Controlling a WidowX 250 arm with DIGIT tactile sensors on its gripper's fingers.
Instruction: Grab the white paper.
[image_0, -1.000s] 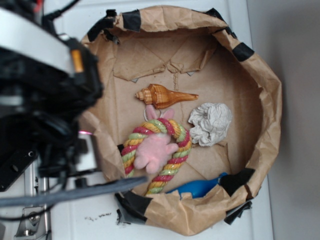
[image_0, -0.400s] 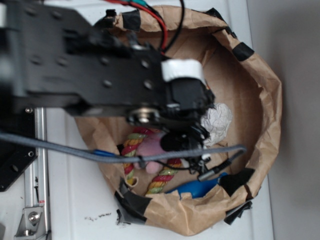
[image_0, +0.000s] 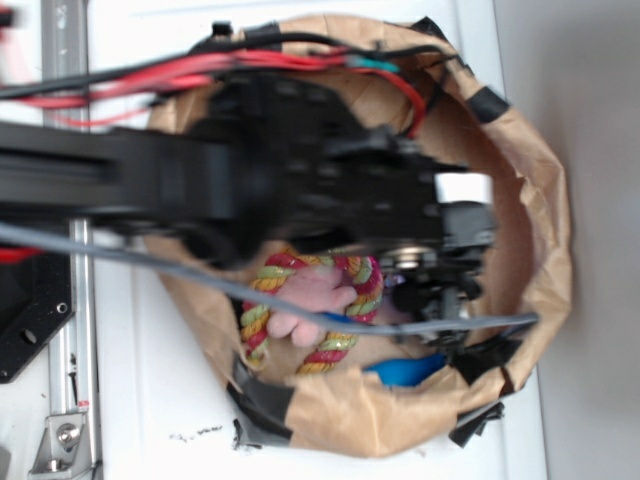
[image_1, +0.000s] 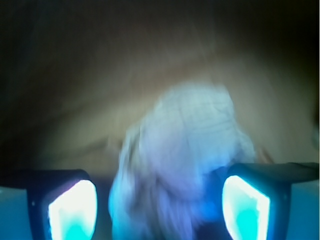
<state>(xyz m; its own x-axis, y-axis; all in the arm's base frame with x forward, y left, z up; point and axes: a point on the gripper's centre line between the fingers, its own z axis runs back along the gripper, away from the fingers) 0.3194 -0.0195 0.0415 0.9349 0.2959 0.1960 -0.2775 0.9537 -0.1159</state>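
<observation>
Reaching into the brown paper bag (image_0: 540, 200), the arm hides the white paper from the exterior view; the pink plush toy (image_0: 310, 300) and rope ring (image_0: 350, 330) lie beside the pincer (image_0: 440, 300). In the wrist view the pincer (image_1: 159, 207) stands wide open, holding nothing, with the white paper (image_1: 180, 165) between its fingers (image_1: 72, 210), slightly off-centre. Judgement: descend further, centre, then close firmly.

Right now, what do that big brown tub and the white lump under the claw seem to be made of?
The brown tub looks like matte kraft paper: creased, folded walls patched with black tape. The white lump looks like crumpled paper, pale and ruffled, though the wrist view is blurred.
</observation>
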